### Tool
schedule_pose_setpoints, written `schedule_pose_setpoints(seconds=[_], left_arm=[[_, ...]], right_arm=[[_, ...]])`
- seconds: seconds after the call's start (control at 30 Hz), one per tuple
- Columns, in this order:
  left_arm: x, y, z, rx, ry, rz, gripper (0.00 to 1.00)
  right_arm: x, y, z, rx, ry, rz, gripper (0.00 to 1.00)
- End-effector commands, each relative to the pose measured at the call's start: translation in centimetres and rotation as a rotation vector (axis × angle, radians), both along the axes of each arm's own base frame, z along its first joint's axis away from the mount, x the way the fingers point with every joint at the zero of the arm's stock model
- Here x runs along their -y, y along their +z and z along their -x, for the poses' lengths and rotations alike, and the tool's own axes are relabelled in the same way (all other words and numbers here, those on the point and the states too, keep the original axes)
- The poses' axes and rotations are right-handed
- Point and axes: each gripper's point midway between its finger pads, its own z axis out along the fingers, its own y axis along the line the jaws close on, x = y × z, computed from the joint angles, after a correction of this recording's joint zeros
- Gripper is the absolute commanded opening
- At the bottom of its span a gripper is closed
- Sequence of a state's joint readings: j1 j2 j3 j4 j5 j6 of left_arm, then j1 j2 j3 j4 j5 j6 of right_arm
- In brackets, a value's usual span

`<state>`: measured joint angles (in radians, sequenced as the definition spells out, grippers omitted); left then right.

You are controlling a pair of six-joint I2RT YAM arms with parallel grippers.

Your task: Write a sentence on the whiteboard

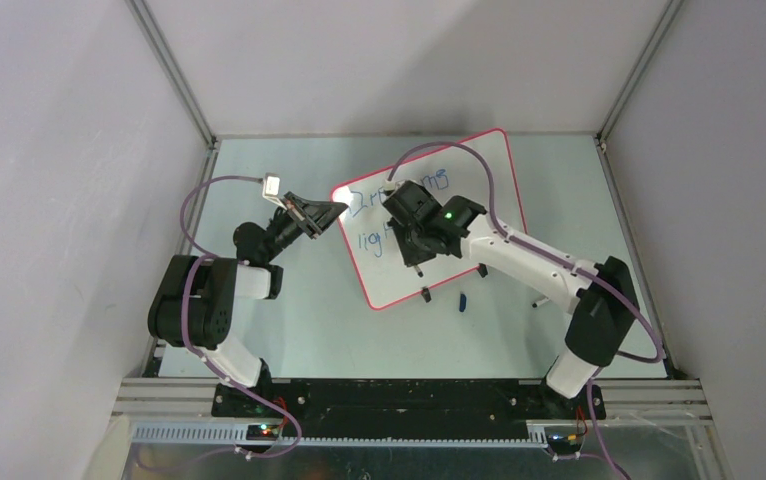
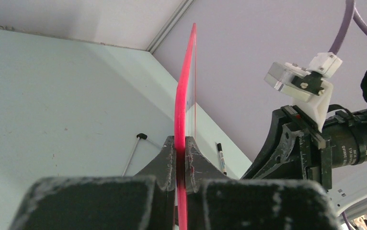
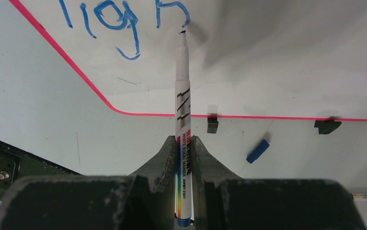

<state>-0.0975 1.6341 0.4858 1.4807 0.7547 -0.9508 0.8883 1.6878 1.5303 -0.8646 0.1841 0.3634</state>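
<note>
Jaws of the right gripper (image 3: 185, 141) were pressed shut on the barrel of a white marker (image 3: 182, 86), gripping it low down so that most of its length stuck out ahead of the fingers. On the table just short of the board's near edge lay a small blue cap (image 3: 258, 151), and two black clip feet (image 3: 212, 124) sat along that same edge. Beyond them the whiteboard (image 1: 479, 170) lay skewed across the middle of the table, its far corner reaching almost to the table's far edge. The marker's dark tip pointed at the board just under the end of the lower line of the sentence (image 3: 119, 19), which read "ligh" in blue (whether the tip was actually touching the surface could not be told). The upper line was partly hidden behind the right arm in the top view. At the board's left edge, near its far-left corner, the left gripper (image 2: 180, 143) was clamped tight on the red-pink rim (image 2: 185, 96), one finger on each face of the board.
</note>
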Motion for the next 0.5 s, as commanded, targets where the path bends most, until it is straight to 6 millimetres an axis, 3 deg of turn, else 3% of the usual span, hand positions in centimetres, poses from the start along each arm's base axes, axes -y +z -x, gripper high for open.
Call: schedule_pose_setpoints(seconds=[0.0,0.23,0.47], left_arm=[[0.5,1.2,1.1,0.118,-0.022,-0.042,0.04],[0.3,1.2,1.1,0.121,-0.010,-0.041,0.37],[0.2,1.2,1.1,0.121,-0.005,-0.040,0.48]], right_arm=[[0.6,3.3,0.4,0.066,-0.008,-0.061,0.00],[1.7,5.6,0.6,0.131,-0.025,-0.106,0.00],[2.4,6.4,1.0,0.149,-0.031,-0.121,0.00]])
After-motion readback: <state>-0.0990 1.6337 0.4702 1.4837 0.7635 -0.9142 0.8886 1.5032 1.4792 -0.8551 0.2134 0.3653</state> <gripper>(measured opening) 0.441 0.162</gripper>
